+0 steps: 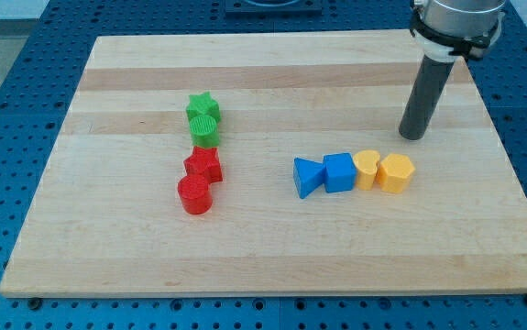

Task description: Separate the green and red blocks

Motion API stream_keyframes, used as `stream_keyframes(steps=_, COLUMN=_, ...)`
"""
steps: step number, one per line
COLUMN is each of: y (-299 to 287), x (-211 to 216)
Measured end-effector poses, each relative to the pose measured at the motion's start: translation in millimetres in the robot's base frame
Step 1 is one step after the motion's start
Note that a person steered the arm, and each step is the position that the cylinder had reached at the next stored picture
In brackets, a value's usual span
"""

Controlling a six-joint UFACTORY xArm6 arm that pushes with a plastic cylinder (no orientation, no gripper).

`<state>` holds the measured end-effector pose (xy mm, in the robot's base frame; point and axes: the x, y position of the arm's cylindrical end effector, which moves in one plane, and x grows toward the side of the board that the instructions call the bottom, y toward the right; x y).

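A green star block (203, 106) and a green round block (205, 129) stand touching in a column left of the board's middle. Right below them a red star block (203, 165) and a red round block (194, 195) continue the column. The green round block and the red star are touching or nearly so. My tip (413, 136) rests on the board at the view's right, far from the green and red blocks, just above the yellow blocks.
A row of blocks lies right of the middle: a blue triangle (307, 177), a blue cube (339, 172), a yellow heart (367, 169) and a yellow hexagon (396, 172). The wooden board (107, 247) lies on a blue perforated table.
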<state>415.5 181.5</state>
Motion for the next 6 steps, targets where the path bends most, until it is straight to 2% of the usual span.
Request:
stream_keyframes(steps=1, y=-2.8, x=-9.4)
stream_keyframes(steps=3, y=-95.4, x=-77.3)
stream_keyframes(steps=4, y=-105.5, x=-77.3)
stream_keyframes(steps=6, y=-171.6, x=-39.8)
